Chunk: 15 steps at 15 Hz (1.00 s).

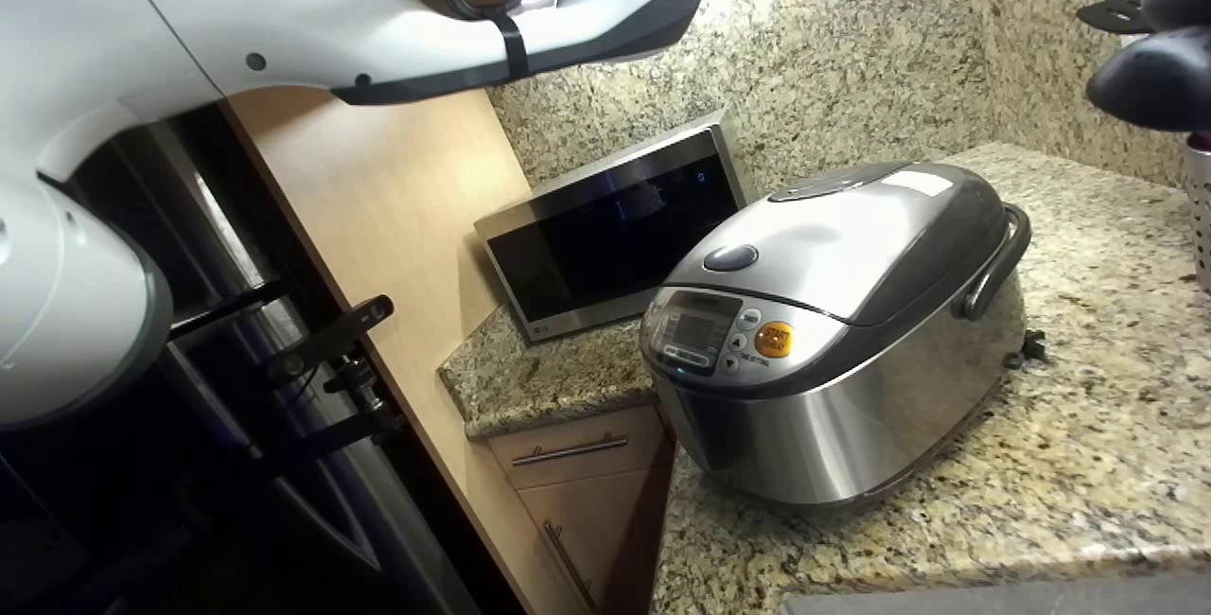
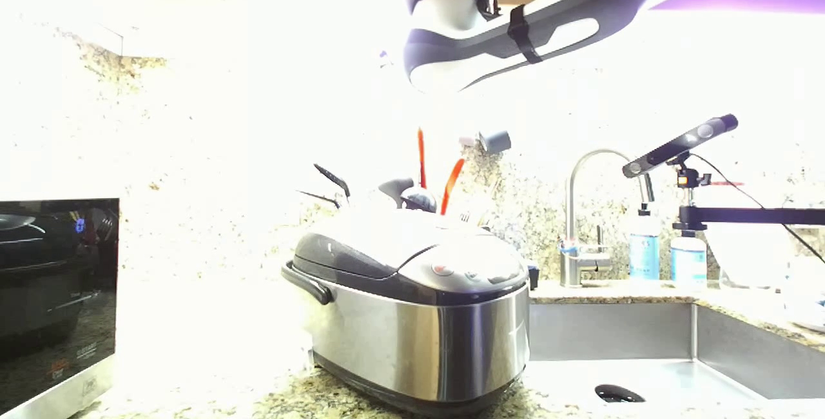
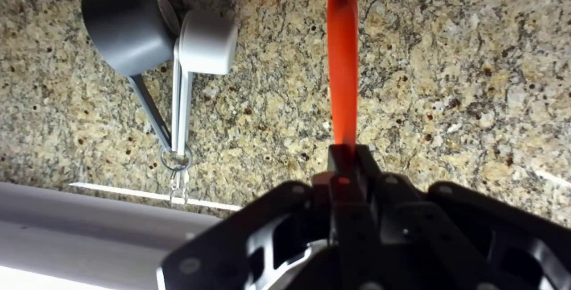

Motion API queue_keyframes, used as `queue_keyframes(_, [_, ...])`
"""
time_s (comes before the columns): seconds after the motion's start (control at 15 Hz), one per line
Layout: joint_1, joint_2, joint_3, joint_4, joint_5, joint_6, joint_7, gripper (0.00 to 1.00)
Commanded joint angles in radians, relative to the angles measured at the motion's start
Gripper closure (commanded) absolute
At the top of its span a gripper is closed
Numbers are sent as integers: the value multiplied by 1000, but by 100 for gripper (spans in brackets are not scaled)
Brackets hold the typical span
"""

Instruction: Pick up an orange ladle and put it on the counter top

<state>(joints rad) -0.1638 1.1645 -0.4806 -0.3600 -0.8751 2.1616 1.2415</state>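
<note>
In the wrist view, the orange ladle's bright handle [image 3: 342, 71] runs from the top edge to my fingertips. My gripper [image 3: 352, 152] is shut on its end. The ladle's far end is out of this view. In an exterior view, two slim orange pieces stand behind the rice cooker, one upright [image 2: 421, 158] and one leaning [image 2: 452, 185]. I cannot tell which is the ladle. The gripper does not show in either exterior view; only the arm above does. The speckled granite counter top [image 1: 1088, 473] lies around the rice cooker, and part shows overexposed in an exterior view [image 2: 271, 399].
The rice cooker [image 1: 851, 426] stands on the counter. Black utensils [image 1: 1154, 76] rise from a perforated holder [image 1: 1200, 208]. A microwave [image 1: 615, 227] stands behind. A sink [image 2: 606, 329] and faucet [image 2: 570, 219] lie beside the cooker. Measuring cups [image 3: 129, 26] hang against the granite wall.
</note>
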Motion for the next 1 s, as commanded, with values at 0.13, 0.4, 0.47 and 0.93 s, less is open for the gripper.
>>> queue_keyframes(0.13, [44, 2, -55, 0, -79, 29, 60, 98])
queue_keyframes(0.4, [66, 1, -54, 0, -127, 31, 49, 98])
queue_keyframes(0.47, [70, 2, -50, 0, -135, 27, 41, 98])
queue_keyframes(0.93, [79, 19, -51, -2, -214, 14, 12, 98])
